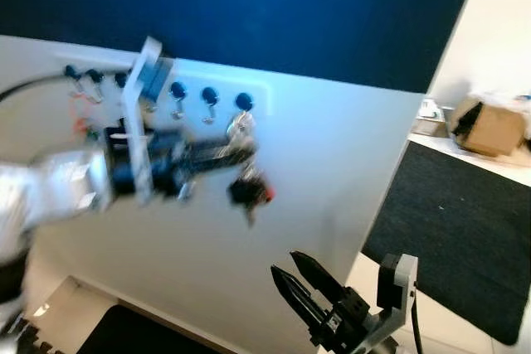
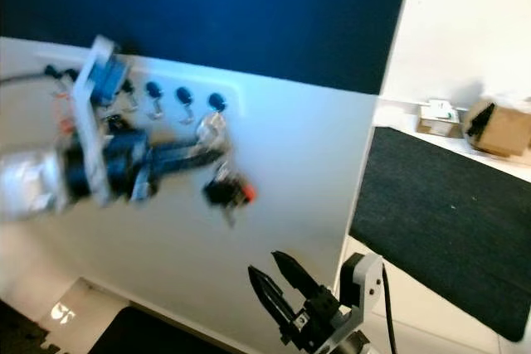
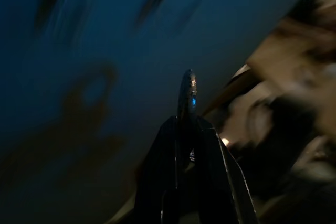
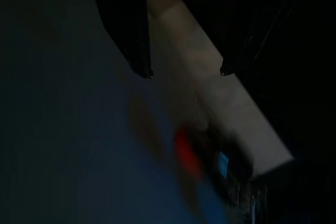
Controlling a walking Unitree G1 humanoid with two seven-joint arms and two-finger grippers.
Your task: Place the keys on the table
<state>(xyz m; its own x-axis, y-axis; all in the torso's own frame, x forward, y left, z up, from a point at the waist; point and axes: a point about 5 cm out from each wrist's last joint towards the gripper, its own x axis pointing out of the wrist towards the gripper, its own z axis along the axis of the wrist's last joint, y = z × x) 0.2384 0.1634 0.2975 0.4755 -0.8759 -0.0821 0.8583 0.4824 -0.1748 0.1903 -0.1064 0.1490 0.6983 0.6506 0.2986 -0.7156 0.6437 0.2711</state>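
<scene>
Black keys [image 1: 247, 190] with a red tag are gripped by the left gripper [image 1: 241, 155] at mid-frame, beside wall hooks [image 1: 207, 95]. Lower right, the right gripper [image 1: 292, 275] is held slightly parted.

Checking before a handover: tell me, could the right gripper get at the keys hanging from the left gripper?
Probably yes. The right gripper sits open just below the keys dangling from the left gripper, with nothing between them, though the views are blurred.

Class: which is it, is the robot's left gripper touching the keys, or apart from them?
Touching. In the left eye view the left gripper pinches the key ring with the keys dangling beneath; the left wrist view shows its fingers shut on metal.
</scene>
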